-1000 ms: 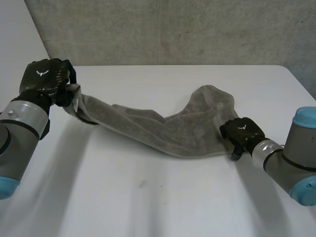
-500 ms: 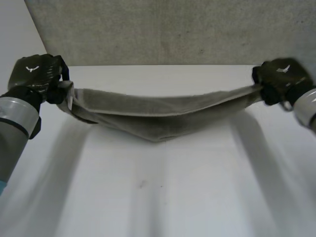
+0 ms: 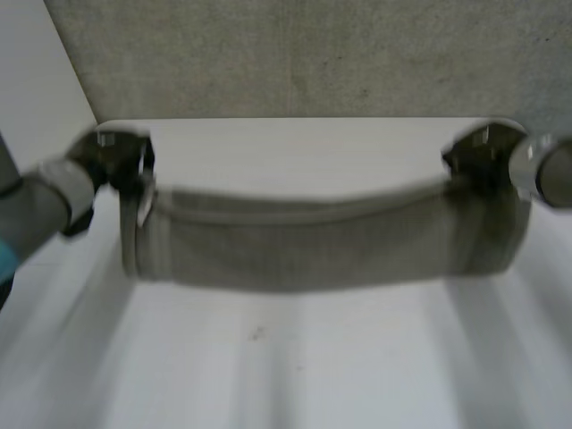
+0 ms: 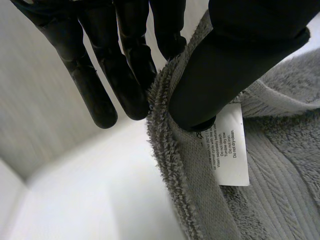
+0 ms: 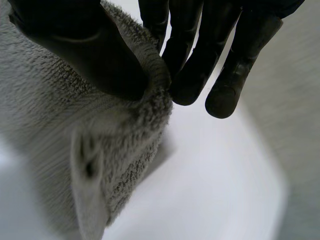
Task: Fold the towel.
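Evidently the left hand [image 3: 121,161] and the right hand [image 3: 478,159] are each pinching 1 top corner of the grey towel [image 3: 313,246] between thumb and fingers, and it is hanging stretched near the far edge of the tabletop [image 3: 286,375], so folding is barely starting.

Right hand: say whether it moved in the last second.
Yes. The right hand went up from low over the right part of the table, carrying the towel.

Towel [image 3: 313,250] hangs between left hand [image 3: 121,154], right hand [image 3: 474,156], over table [image 3: 295,366].
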Available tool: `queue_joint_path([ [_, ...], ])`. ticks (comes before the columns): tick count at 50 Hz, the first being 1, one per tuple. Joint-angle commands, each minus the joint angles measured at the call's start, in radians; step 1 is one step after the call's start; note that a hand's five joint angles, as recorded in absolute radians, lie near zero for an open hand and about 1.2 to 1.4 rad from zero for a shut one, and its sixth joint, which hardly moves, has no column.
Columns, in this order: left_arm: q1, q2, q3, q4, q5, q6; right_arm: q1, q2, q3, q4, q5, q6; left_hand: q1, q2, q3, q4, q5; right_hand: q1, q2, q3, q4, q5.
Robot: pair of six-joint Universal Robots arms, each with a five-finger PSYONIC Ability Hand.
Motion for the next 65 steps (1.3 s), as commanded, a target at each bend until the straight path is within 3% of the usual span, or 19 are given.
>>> queue_joint_path([
  [1,-0.025,-0.056,0.475,0.125,-0.023,-0.162,0.011,0.047,-0.386,-0.357,0.006,0.289,0.214,0.183,0.180,0.178,0.208,0.080,0.090,0.063,0.060,0.056],
  [5,-0.016,-0.048,0.553,0.283,-0.066,-0.305,0.008,-0.022,-0.366,-0.511,0.003,0.373,0.214,0.183,0.180,0.178,0.208,0.080,0.090,0.063,0.060,0.056],
  [10,-0.010,-0.057,0.512,0.311,-0.061,-0.366,0.014,-0.040,-0.304,-0.449,-0.016,0.352,0.214,0.183,0.180,0.178,0.208,0.080,0.090,0.063,0.060,0.056],
  [18,-0.005,-0.063,0.193,0.350,-0.043,-0.362,0.025,-0.036,-0.099,-0.343,-0.072,0.280,0.214,0.183,0.180,0.178,0.208,0.080,0.090,0.063,0.060,0.056],
  [23,0.004,-0.109,-0.058,0.513,0.003,-0.354,0.036,-0.002,0.129,-0.405,-0.129,0.202,0.214,0.183,0.180,0.178,0.208,0.080,0.090,0.063,0.060,0.056],
  [27,0.023,-0.172,-0.193,0.589,0.055,-0.302,0.045,0.041,0.221,-0.458,-0.123,0.170,0.214,0.183,0.180,0.178,0.208,0.080,0.090,0.063,0.060,0.056],
  [30,0.029,-0.189,-0.220,0.587,0.077,-0.268,0.047,0.082,0.293,-0.469,-0.111,0.127,0.214,0.183,0.180,0.178,0.208,0.080,0.090,0.063,0.060,0.056],
  [33,0.039,-0.182,-0.284,0.540,0.115,-0.164,0.037,0.066,0.336,-0.464,-0.108,0.116,0.214,0.183,0.180,0.178,0.208,0.080,0.090,0.063,0.060,0.056],
  [38,0.102,0.005,-0.409,0.388,0.130,-0.035,0.022,-0.181,0.491,-0.383,-0.109,0.107,0.214,0.183,0.180,0.178,0.208,0.080,0.090,0.063,0.060,0.056],
  [41,0.124,0.055,-0.445,0.357,0.132,-0.020,0.005,-0.240,0.513,-0.332,-0.111,0.107,0.214,0.183,0.180,0.178,0.208,0.080,0.090,0.063,0.060,0.056],
  [43,0.156,0.158,-0.505,0.295,0.141,-0.004,-0.054,-0.342,0.545,-0.178,-0.126,0.084,0.214,0.183,0.180,0.178,0.208,0.080,0.090,0.063,0.060,0.056],
  [44,0.156,0.159,-0.505,0.294,0.141,-0.004,-0.055,-0.343,0.545,-0.177,-0.126,0.084,0.214,0.183,0.180,0.178,0.208,0.080,0.090,0.063,0.060,0.056],
  [46,0.185,0.280,-0.557,0.221,0.168,-0.003,-0.105,-0.426,0.562,-0.029,-0.137,0.000,0.214,0.183,0.180,0.178,0.208,0.080,0.090,0.063,0.060,0.056],
  [50,0.217,0.343,-0.582,0.180,0.211,-0.003,-0.119,-0.461,0.568,0.030,-0.143,-0.112,0.214,0.183,0.180,0.178,0.208,0.080,0.090,0.063,0.060,0.056],
  [55,0.219,0.320,-0.571,0.204,0.250,-0.011,-0.099,-0.389,0.525,-0.034,-0.135,-0.145,0.214,0.183,0.180,0.178,0.208,0.080,0.090,0.063,0.060,0.056],
  [57,0.198,0.219,-0.511,0.259,0.245,-0.009,-0.072,-0.276,0.444,-0.079,-0.120,-0.139,0.214,0.183,0.180,0.178,0.208,0.080,0.090,0.063,0.060,0.056],
  [60,0.167,0.162,-0.462,0.276,0.241,-0.014,-0.050,-0.223,0.396,-0.085,-0.106,-0.137,0.214,0.183,0.180,0.178,0.208,0.080,0.090,0.063,0.060,0.056],
  [63,0.118,0.047,-0.342,0.282,0.215,-0.018,0.008,-0.111,0.275,-0.088,-0.055,-0.137,0.214,0.183,0.180,0.178,0.208,0.080,0.090,0.063,0.060,0.056],
  [65,0.098,-0.064,-0.217,0.281,0.148,-0.040,0.040,0.002,0.151,-0.088,0.004,-0.133,0.214,0.183,0.180,0.178,0.208,0.080,0.090,0.063,0.060,0.056],
])
